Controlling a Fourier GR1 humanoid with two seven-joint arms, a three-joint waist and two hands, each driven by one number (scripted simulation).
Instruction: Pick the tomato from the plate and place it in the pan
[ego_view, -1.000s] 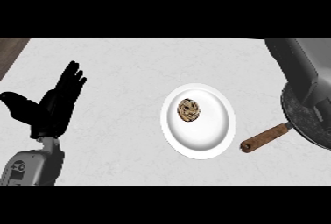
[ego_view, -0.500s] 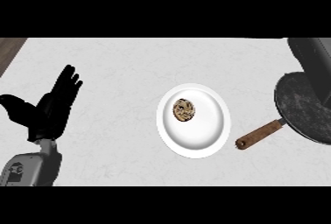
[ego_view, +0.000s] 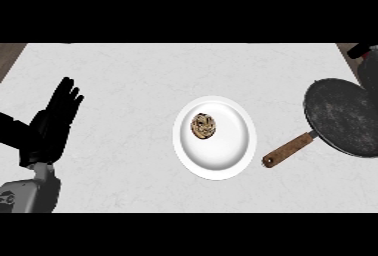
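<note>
None of the task is done yet. Nearest, at the view's left, the left hand (ego_view: 52, 125) rests with fingers straight and spread, holding nothing. Farther in, the tomato (ego_view: 204, 126), a brownish mottled lump, sits on the white plate (ego_view: 221, 162). Well to the right lies the dark pan (ego_view: 343, 117), its brown handle pointing toward the plate. The right hand is partly in view at the top-right corner. Picking and placing both remain.

A pale marbled counter (ego_view: 133, 80) fills the view, with a brown strip (ego_view: 10, 52) at its upper-left edge
</note>
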